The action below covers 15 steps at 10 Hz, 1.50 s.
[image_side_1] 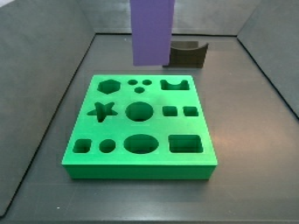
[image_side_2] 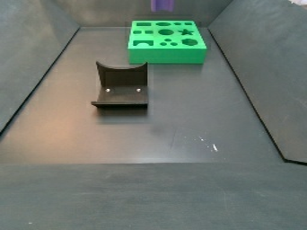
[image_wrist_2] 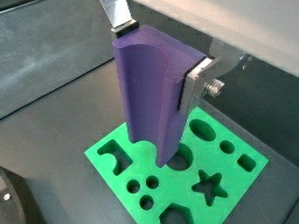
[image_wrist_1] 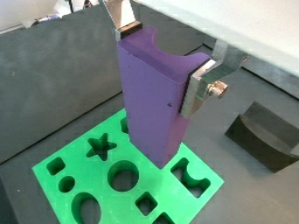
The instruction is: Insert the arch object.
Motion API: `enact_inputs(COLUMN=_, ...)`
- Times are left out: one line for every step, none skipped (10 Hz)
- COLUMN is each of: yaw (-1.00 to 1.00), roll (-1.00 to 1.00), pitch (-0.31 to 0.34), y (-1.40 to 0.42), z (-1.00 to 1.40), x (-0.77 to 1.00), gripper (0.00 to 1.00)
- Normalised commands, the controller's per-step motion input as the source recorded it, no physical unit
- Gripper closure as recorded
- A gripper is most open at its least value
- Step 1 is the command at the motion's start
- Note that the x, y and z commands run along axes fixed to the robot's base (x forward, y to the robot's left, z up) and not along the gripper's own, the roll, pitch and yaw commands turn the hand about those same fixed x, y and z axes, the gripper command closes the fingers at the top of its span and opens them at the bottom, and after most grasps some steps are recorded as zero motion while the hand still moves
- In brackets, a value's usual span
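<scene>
Wrist views both show the end effector [image_wrist_1: 163, 61] clamped on the arch object [image_wrist_1: 156, 92], its flat silver fingers [image_wrist_1: 197, 86] pressing opposite faces near the upper end, so the tall purple block hangs upright with most of its length free below the grip. That high grasp seems chosen to leave the lower end clear to enter a hole. The block is in the air above the green board [image_wrist_1: 187, 206], a slab with cut-out shapes: circles, a star, a hexagon, squares and an arch-shaped opening [image_wrist_1: 197, 177]. In a side view the arch object [image_side_1: 152, 31] hangs over the far edge of the green board [image_side_1: 142, 162], its lower end above the board, not yet in any cut-out. The small dark block [image_side_1: 187, 53] with a curved notch rests on the dark surface [image_side_2: 168, 171], apart from the board, and plays no part in the hold. No brand, label or writing can be read anywhere.
</scene>
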Motion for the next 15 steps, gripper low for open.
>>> enact_inputs(yaw=0.00, roll=0.05, pitch=-0.049, y=0.17, z=-0.42, x=0.09, gripper=1.00)
enact_inputs(yaw=0.00, roll=0.08, pitch=-0.054, y=0.20, z=-0.50, x=0.15, gripper=1.00)
enact_inputs(yaw=0.00, roll=0.12, pitch=-0.040, y=0.16, z=-0.56, x=0.29, gripper=1.00)
enact_inputs(yaw=-0.13, roll=0.14, pitch=0.000, y=0.13, z=-0.51, x=0.46, gripper=1.00)
enact_inputs(yaw=-0.26, roll=0.11, pitch=0.009, y=0.15, z=-0.48, x=0.55, gripper=1.00)
enact_inputs(yaw=-0.24, roll=0.08, pitch=0.020, y=0.17, z=-0.46, x=0.62, gripper=1.00)
enact_inputs(yaw=-0.21, roll=0.07, pitch=0.026, y=0.15, z=-0.41, x=0.61, gripper=1.00)
enact_inputs(yaw=-0.17, roll=0.06, pitch=0.004, y=0.13, z=-0.40, x=0.53, gripper=1.00)
enact_inputs(yaw=-0.12, roll=0.03, pitch=0.000, y=0.04, z=-0.43, x=0.37, gripper=1.00)
enact_inputs(yaw=-0.04, roll=0.00, pitch=-0.043, y=0.01, z=-0.36, x=0.17, gripper=1.00)
enact_inputs(yaw=0.00, roll=0.00, pitch=-0.071, y=0.03, z=-0.41, x=0.03, gripper=1.00)
enact_inputs(yaw=0.00, roll=0.00, pitch=-0.049, y=0.12, z=-0.43, x=0.13, gripper=1.00)
enact_inputs(yaw=0.04, roll=0.00, pitch=-0.124, y=0.22, z=-0.46, x=0.00, gripper=1.00)
enact_inputs(yaw=0.04, roll=0.00, pitch=-0.133, y=0.26, z=-0.45, x=-0.06, gripper=1.00)
enact_inputs(yaw=0.02, roll=0.00, pitch=-0.073, y=0.19, z=-0.43, x=0.00, gripper=1.00)
